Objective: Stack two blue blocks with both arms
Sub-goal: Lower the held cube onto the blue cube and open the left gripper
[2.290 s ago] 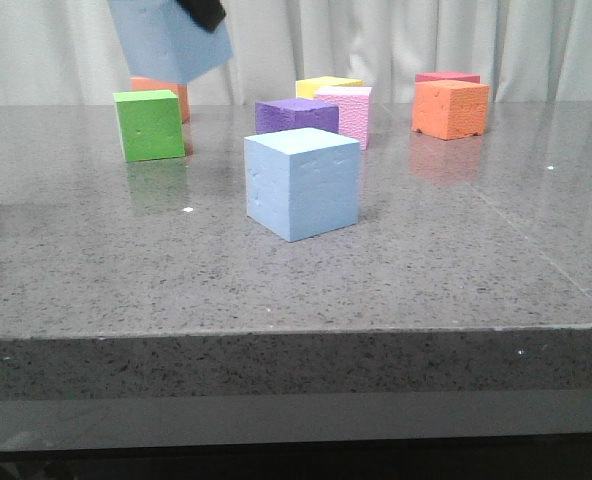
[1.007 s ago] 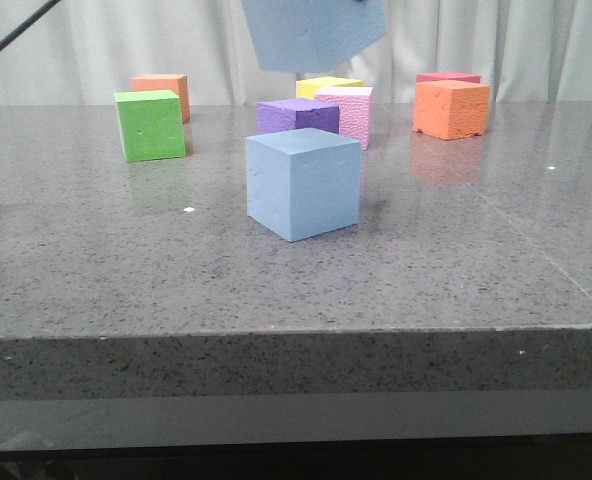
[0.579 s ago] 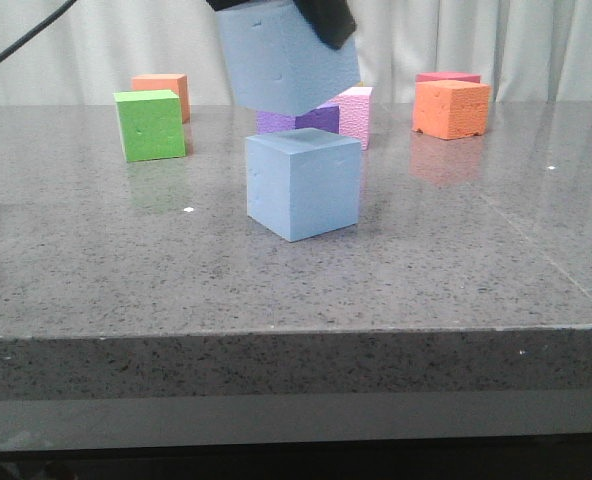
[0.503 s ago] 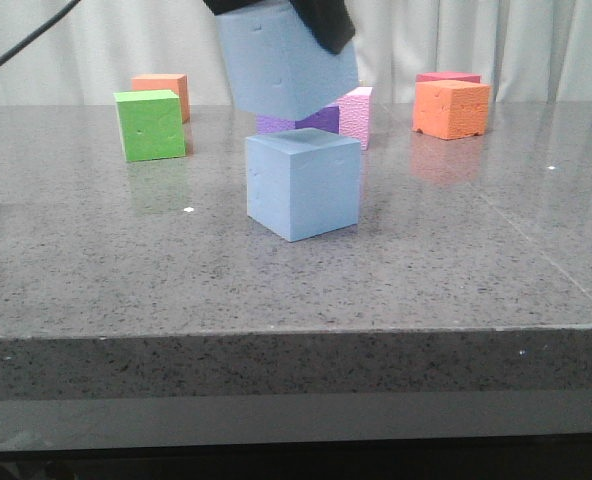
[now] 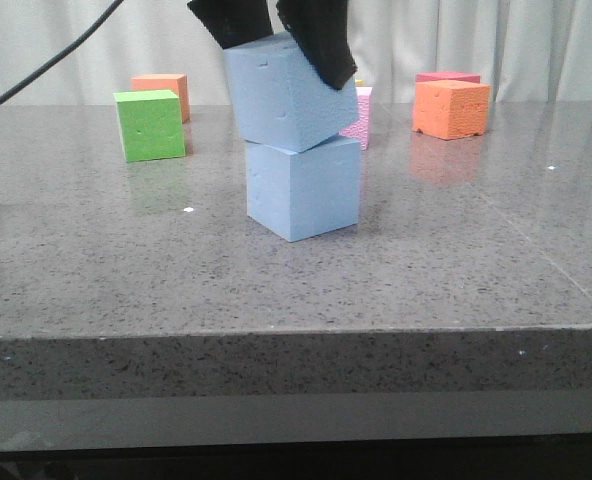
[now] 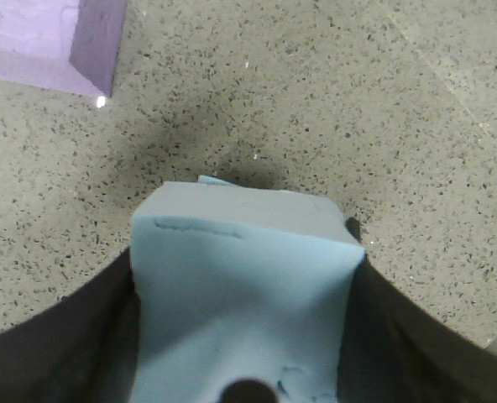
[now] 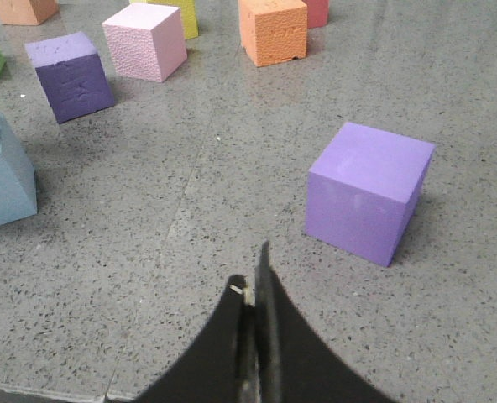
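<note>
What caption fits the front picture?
Left gripper sets a tilted blue block on the other blue block.

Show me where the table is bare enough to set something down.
Bare table runs along the near edge, in front of the stacked blue blocks, and between them and the orange cube. Crowded behind the stack: pink cube, green cube.

Two sky-blue blocks [image 5: 298, 140], black pincer [image 5: 276, 30], speckled grey table [image 5: 456, 260], green cube [image 5: 150, 124].

One block [image 5: 288, 92] sits tilted on another block [image 5: 304, 187], mid-table [image 5: 456, 260]; more cubes [image 5: 450, 108] stand behind, left and right.
</note>
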You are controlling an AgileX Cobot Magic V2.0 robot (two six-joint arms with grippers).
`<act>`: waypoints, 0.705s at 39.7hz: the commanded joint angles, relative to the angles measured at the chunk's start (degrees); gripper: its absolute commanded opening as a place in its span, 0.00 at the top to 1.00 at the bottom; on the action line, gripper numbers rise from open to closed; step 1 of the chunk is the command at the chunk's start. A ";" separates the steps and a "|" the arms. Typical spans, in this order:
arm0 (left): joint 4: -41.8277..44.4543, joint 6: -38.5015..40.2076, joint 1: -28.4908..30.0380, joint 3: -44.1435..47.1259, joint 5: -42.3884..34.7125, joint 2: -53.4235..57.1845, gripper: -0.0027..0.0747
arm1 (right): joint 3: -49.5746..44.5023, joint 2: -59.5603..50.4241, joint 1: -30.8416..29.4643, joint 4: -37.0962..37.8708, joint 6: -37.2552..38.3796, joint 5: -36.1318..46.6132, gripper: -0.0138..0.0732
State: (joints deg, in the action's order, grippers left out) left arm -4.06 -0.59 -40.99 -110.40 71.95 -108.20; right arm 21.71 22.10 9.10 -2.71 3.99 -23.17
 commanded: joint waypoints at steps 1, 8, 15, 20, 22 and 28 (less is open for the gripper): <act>-0.15 0.59 -0.44 -1.49 0.74 2.70 0.65 | 1.43 0.20 -0.33 0.62 -0.14 4.82 0.88; -0.15 0.59 -0.44 -1.49 -0.07 2.70 0.38 | 1.43 0.20 -0.33 0.62 -0.14 4.82 0.88; -0.15 0.59 -0.44 -1.49 -1.39 2.70 0.27 | 1.43 0.20 -0.33 0.62 -0.14 4.82 0.88; -0.15 0.59 -0.44 -1.49 -1.37 2.70 0.27 | 1.43 0.20 -0.33 0.62 -0.14 4.82 0.88; -0.15 0.59 -0.44 -1.60 -1.37 2.70 0.27 | 1.43 0.20 -0.33 0.62 -0.14 4.82 0.88; -0.15 0.59 -0.44 -1.60 -1.30 2.70 0.27 | 1.43 0.20 -0.33 0.62 -0.14 4.82 0.88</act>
State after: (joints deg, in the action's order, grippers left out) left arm -4.02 -0.59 -40.99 -110.40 71.95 -108.22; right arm 21.71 22.10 9.10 -2.71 3.99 -23.17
